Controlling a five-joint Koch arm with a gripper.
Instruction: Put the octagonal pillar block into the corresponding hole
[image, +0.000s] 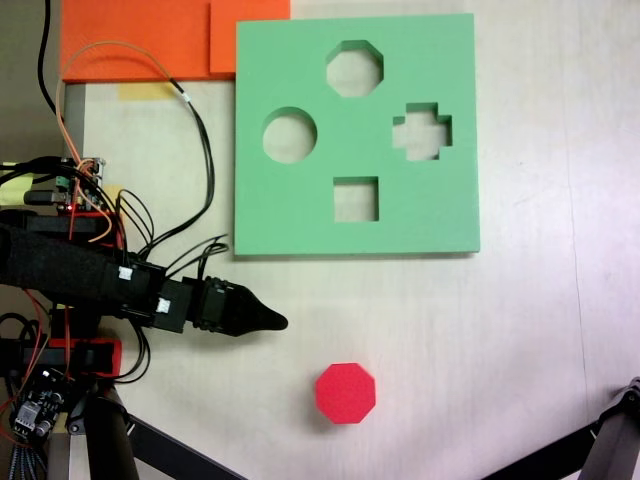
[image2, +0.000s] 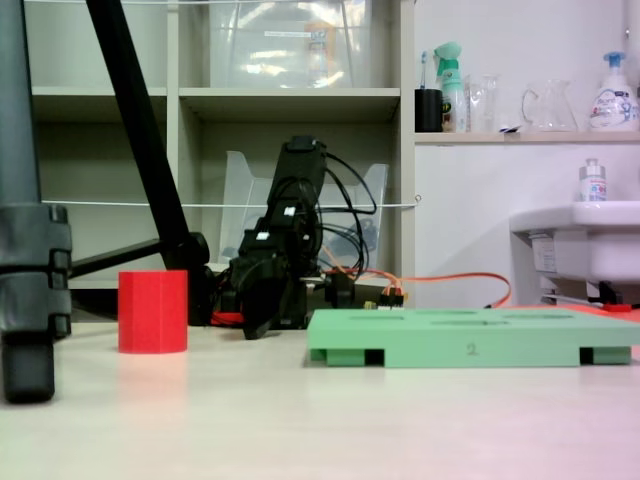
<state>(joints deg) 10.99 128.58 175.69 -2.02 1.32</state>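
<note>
1. Black gripper reaching in from the left edge of the top-down fixed view, low over the pale tabletop, tip pointing right; in the low side-on fixed view, the same gripper folded down near the table behind the block.
2. Jaws lined up one behind the other in both fixed views, ending in a single dark tip; cannot tell whether wide or narrow. Nothing held.
3. Small bright red foam octagonal pillar block standing upright on the table, below and to the right of the gripper tip in the top-down view, near it but apart; in the side-on view just left of the gripper.
4. Square green foam board lying flat above and right of the tip, well apart from the block.
5. Eight-sided cutout, the corresponding hole, near the board's far edge from the gripper, empty; round, cross-shaped and square cutouts closer in.
6. Orange foam sheets beyond the board's upper left corner.
</note>
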